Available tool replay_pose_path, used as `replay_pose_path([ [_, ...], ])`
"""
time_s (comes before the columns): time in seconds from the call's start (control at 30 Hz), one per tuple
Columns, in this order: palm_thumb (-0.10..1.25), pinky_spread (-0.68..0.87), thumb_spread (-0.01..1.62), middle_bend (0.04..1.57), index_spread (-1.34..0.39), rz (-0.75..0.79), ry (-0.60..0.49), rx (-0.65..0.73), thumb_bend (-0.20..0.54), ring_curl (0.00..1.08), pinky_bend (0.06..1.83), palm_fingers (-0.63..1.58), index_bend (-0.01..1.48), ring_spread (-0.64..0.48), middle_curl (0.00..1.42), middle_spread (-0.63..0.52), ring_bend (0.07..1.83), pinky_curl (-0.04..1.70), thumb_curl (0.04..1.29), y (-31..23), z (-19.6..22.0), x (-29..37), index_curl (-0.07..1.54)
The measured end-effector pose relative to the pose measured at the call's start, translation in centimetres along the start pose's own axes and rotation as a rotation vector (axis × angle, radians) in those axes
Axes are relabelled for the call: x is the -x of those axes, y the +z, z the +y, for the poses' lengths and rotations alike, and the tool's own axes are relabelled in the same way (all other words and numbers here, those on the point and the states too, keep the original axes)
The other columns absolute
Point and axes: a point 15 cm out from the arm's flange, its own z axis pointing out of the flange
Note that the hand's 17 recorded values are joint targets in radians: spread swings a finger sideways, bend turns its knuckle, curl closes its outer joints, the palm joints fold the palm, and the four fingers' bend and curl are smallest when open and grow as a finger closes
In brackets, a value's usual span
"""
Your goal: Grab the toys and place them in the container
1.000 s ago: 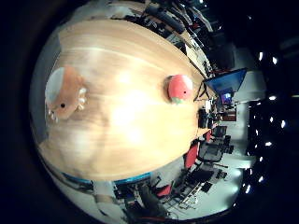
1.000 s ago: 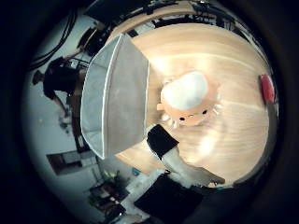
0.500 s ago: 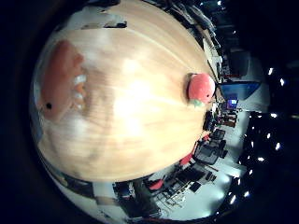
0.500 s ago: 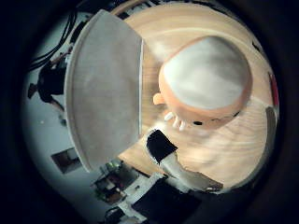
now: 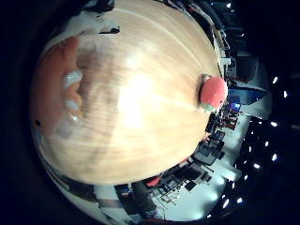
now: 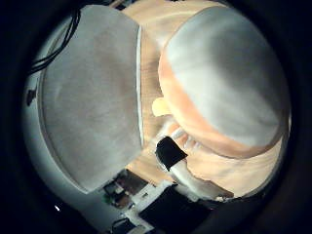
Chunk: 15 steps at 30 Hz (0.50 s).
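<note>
Hand [image 6: 183, 173] sits right over the orange-and-white plush toy [image 6: 224, 92], which fills most of the thumb-side view, so it's v. close under the palm. Only one black-tipped finger shows, next to the plush; can't tell how far open the hand is, and nothing looks held. Grey container [image 6: 92, 97] lies just beside the plush on the thumb side. Red toy [image 5: 213, 91] sits well apart across the wooden table [image 5: 140, 108], near its edge.
</note>
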Motion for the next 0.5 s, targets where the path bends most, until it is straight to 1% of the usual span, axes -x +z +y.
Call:
replay_pose_path([
  [0.07,0.35,-0.01,0.97,0.24,-0.41,-0.002,0.003,0.006,-0.026,0.3,1.04,0.3,0.05,-0.18,0.37,-0.11,0.8,0.31,0.3,0.25,0.05,-0.08,0.17],
  [0.1,0.35,-0.09,0.97,0.25,-0.41,-0.003,0.006,0.005,-0.024,0.33,1.12,0.35,0.03,-0.22,0.37,-0.12,0.88,0.33,0.3,0.25,0.05,-0.19,0.15],
  [0.13,0.36,-0.15,0.97,0.26,-0.41,-0.005,0.009,0.004,-0.022,0.34,1.18,0.36,0.04,-0.24,0.38,-0.14,0.92,0.35,0.3,0.24,0.03,-0.26,0.14],
  [0.17,0.37,-0.19,0.98,0.27,-0.41,-0.007,0.014,0.004,-0.021,0.35,1.23,0.4,0.03,-0.26,0.38,-0.15,0.95,0.36,0.3,0.24,0.04,-0.41,0.14],
  [0.27,0.45,-0.34,1.0,0.4,-0.41,-0.022,0.025,0.004,0.005,0.41,1.37,0.54,0.04,-0.34,0.43,-0.23,1.12,0.41,0.31,0.3,0.05,-0.27,0.09],
  [0.3,0.47,-0.35,1.01,0.43,-0.41,-0.028,0.03,0.0,0.01,0.42,1.39,0.58,0.04,-0.35,0.44,-0.25,1.15,0.42,0.31,0.37,-0.09,-0.22,0.09],
  [0.37,0.56,-0.38,1.05,0.51,-0.42,-0.046,0.04,-0.016,0.036,0.46,1.44,0.67,0.09,-0.37,0.48,-0.3,1.22,0.45,0.32,0.42,-0.56,0.04,0.09],
  [0.4,0.58,-0.39,1.05,0.53,-0.42,-0.052,0.043,-0.022,0.04,0.46,1.45,0.7,0.11,-0.37,0.49,-0.31,1.23,0.45,0.33,0.4,-0.73,0.14,0.09],
  [0.5,0.72,-0.39,1.11,0.65,-0.45,-0.056,0.045,-0.029,0.08,0.5,1.48,0.83,0.15,-0.37,0.56,-0.38,1.28,0.49,0.34,0.26,-0.87,0.2,0.1],
])
